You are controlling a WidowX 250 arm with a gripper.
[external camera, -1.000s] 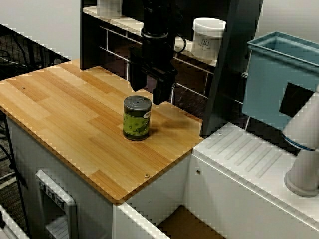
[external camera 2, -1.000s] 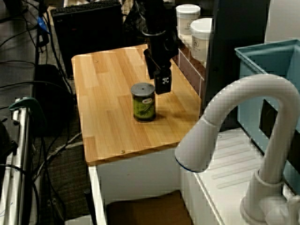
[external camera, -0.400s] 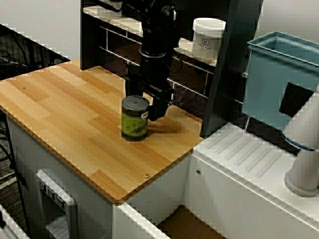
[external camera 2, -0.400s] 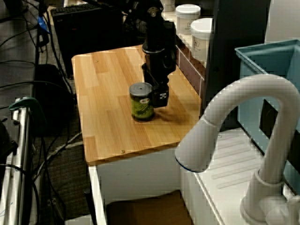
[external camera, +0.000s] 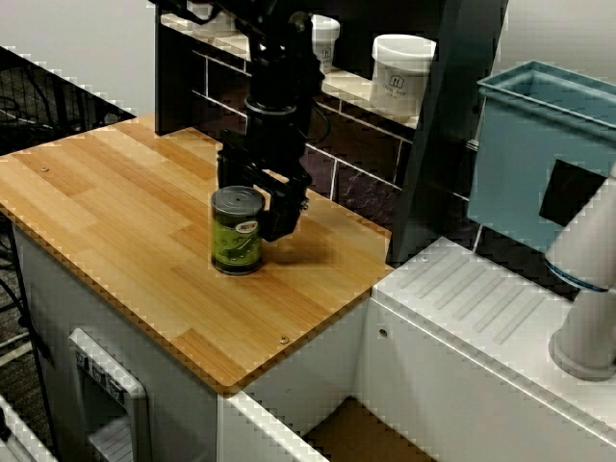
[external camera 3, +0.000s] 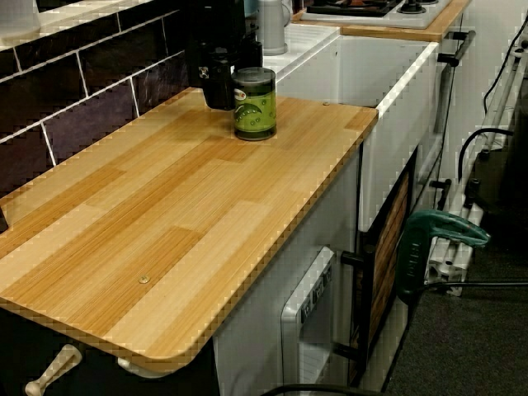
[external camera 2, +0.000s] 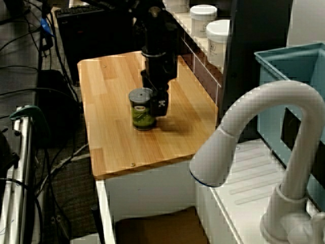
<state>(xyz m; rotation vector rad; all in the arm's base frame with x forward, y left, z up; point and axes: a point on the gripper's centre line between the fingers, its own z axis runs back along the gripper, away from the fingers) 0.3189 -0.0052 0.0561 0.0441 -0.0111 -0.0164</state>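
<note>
Plainly parted and clamping nothing: the two black fingers [external camera: 280, 212] of the gripper [external camera 3: 218, 95], lowered close to the wooden worktop [external camera: 115, 212] near its back edge. Right against their front side, or just short of it, a green-labelled can [external camera: 237, 236] with a grey lid, upright on the worktop, towards its sink-side end and nearer the back edge than the front. In the view along the worktop, the can to the right of the gripper rather than between the fingers; actual contact too close to call. Higher up, the black arm [external camera: 279, 87], rising almost straight over the back part of the worktop. Behind the worktop's back edge, a dark tiled wall [external camera 3: 74, 107], and above it a pale shelf [external camera: 356, 91] carrying white jars [external camera: 403, 72]. Past the worktop's sink-side end, a white ribbed draining board [external camera: 481, 298], a blue bin [external camera: 539, 144] and, in the view over the sink, a curved white tap [external camera 2: 264, 127].
</note>
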